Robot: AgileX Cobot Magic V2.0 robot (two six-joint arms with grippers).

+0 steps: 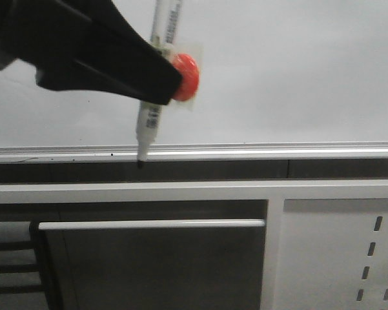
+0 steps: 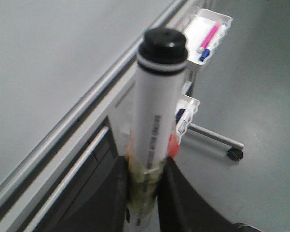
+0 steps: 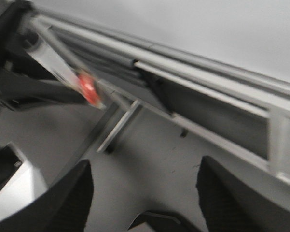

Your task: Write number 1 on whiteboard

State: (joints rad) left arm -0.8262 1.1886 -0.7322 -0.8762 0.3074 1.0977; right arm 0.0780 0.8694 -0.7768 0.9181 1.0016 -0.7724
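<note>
My left gripper (image 1: pixel 163 87) is shut on a white marker (image 1: pixel 148 123) with an orange-red knob (image 1: pixel 184 77) taped to it. The marker hangs tip down, and its black tip (image 1: pixel 141 164) lies just below the whiteboard's silver rail (image 1: pixel 258 152). The whiteboard (image 1: pixel 284 71) fills the upper front view, and no black stroke of a number 1 shows on it. In the left wrist view the fingers (image 2: pixel 176 198) clamp the marker (image 2: pixel 157 111) beside the board (image 2: pixel 43 63). My right gripper (image 3: pixel 145 193) is open and empty, seeing the marker (image 3: pixel 53 60) and board (image 3: pixel 207 29) from afar.
Below the rail run a white frame bar (image 1: pixel 194 191), a handle bar (image 1: pixel 148 224) and a white perforated panel (image 1: pixel 348 258). A wheeled cart with white trays holding pens (image 2: pixel 210 36) stands on the grey floor (image 2: pixel 260 96) beside the board.
</note>
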